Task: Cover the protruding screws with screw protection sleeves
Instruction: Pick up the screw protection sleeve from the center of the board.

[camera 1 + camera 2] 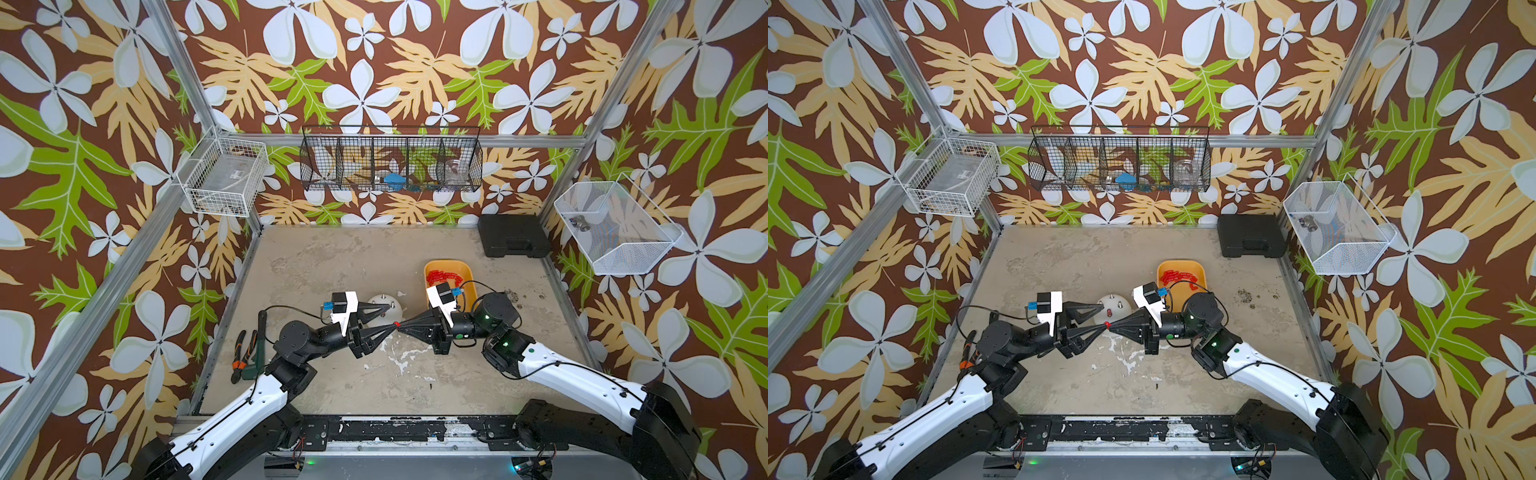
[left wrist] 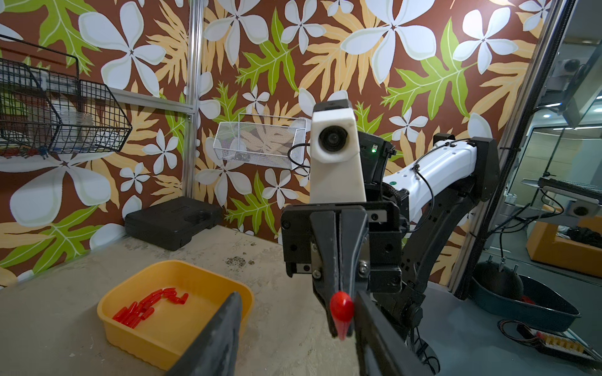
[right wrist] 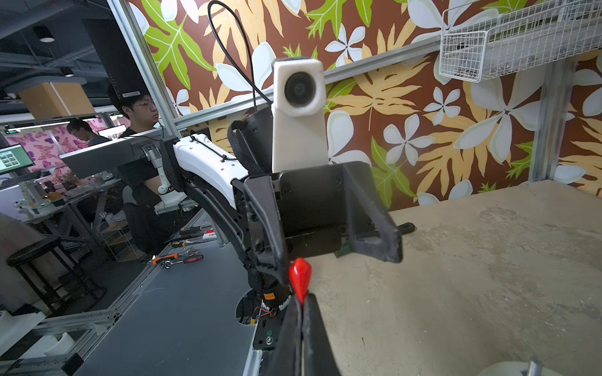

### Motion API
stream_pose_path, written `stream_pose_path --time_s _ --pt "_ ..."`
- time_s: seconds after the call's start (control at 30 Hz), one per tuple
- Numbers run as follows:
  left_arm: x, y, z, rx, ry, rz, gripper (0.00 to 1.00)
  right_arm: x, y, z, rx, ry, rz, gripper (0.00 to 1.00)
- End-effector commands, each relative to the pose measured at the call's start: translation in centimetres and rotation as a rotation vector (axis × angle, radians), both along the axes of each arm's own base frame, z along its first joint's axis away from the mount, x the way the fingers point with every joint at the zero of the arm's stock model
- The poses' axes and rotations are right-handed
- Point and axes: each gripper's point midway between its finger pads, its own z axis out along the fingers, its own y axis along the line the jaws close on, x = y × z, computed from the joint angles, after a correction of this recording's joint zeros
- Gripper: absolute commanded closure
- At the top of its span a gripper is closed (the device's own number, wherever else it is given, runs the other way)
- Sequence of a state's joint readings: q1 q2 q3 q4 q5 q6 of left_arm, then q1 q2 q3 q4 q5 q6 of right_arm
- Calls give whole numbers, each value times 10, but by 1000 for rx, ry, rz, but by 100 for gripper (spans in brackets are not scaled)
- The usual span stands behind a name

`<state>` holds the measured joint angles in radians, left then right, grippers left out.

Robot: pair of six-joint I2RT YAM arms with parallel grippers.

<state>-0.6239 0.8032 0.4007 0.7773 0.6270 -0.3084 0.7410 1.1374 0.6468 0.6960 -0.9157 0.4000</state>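
Facing each other above the concrete table (image 1: pixel 415 386), a small red plastic sleeve (image 1: pixel 397 323) is being pinched by the clamped right gripper (image 1: pixel 400 325), while the left gripper (image 1: pixel 390 316) is being held apart around it. Behind, a white dome (image 1: pixel 1115 309) with silvery studs (image 1: pixel 1122 304) is being left partly uncovered; farther back, more red sleeves (image 1: pixel 442 277) are lying in the orange-yellow plastic tray (image 1: pixel 465 270).

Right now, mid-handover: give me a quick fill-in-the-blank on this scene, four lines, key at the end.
1. The right gripper is shut on a single ____ sleeve.
2. The spare sleeves lie in the ____ tray.
3. The left gripper has its fingers ____ around the sleeve's free end.
4. The white dome sits on the table ____ the two grippers.

Missing words: red; orange-yellow; open; behind
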Motion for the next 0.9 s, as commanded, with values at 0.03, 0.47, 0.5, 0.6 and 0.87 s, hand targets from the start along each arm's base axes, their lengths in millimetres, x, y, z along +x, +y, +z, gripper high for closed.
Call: stream_pose_path --time_s 0.03,0.47,0.5,0.6,0.87 --pt "-7 0 10 -15 -51 -29 69 -2 1 7 26 -26 15 100" --pt "-8 -2 8 -7 -47 -44 97 1 3 4 16 -31 6 100" --pt "-8 -2 9 -8 -51 -45 98 1 3 4 14 -30 11 100" --pt "-9 -3 8 -4 -49 -52 100 1 3 4 17 -31 6 100" --pt "3 0 13 -30 7 3 100 7 -8 16 49 -76 -76 66"
